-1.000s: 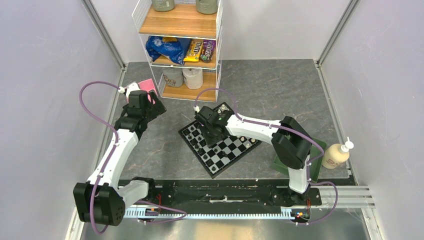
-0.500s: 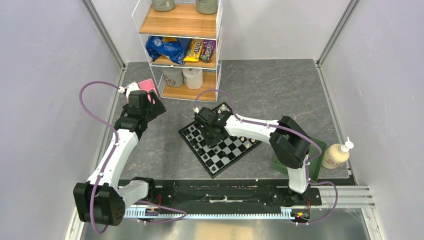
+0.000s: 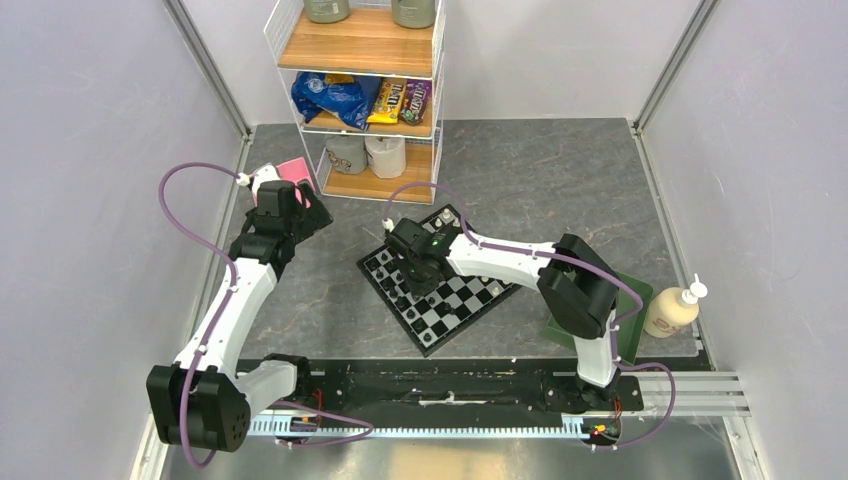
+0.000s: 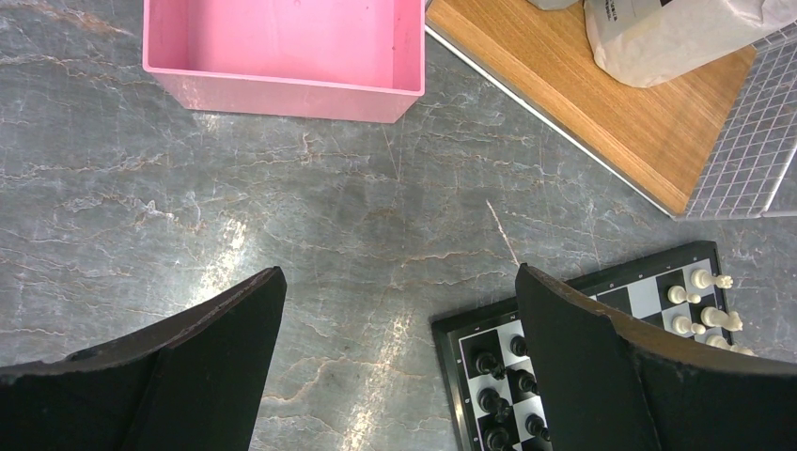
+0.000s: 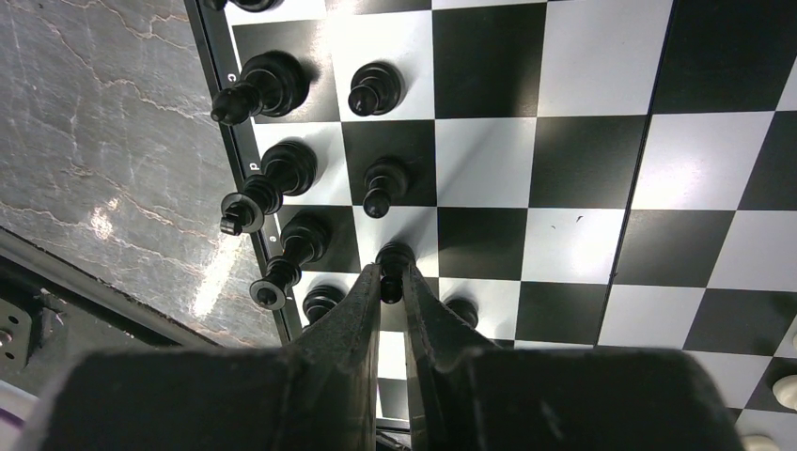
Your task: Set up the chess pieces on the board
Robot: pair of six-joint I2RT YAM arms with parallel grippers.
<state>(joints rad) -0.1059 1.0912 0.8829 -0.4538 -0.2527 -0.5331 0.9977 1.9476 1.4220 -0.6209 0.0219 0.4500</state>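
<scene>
Top external: grey marbled table (image 3: 560,180), pale walls (image 3: 90,150); left fingers (image 4: 207,376) spread empty, right fingers (image 5: 352,310) pinch a black pawn (image 5: 393,258).

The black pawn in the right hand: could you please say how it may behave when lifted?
The black pawn looks small and solid, so probably light and stiff. Its glossy rounded head, pinched by the right hand's narrow tips, might slip. Neighbouring pawns stand close, so a swing could tip them.
</scene>
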